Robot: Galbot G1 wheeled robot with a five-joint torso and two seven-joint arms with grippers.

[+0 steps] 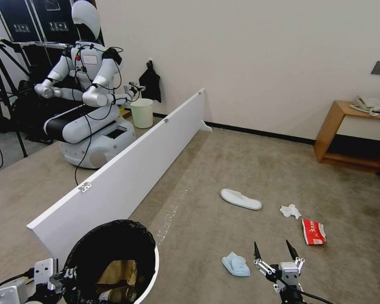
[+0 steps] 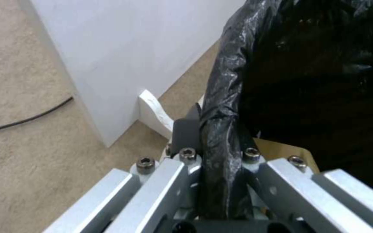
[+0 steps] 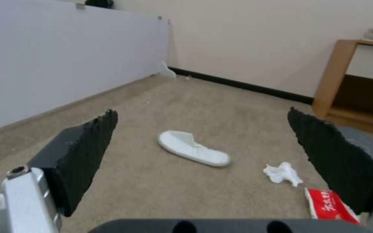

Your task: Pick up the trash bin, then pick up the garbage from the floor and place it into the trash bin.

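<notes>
Right gripper wide apart, empty

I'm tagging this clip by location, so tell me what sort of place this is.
Probably a robot test room dressed like a hotel room: carpeted floor, a wooden side table with a telephone, a white partition board, and another robot beside camera tripods behind it.

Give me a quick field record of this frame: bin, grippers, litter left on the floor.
trash bin: held at rim, brown paper inside
left gripper: shut on the bin's bagged rim
right gripper: open, empty, above carpet
floor litter: white slipper, white tissue, red-white packet, light-blue cloth
</notes>
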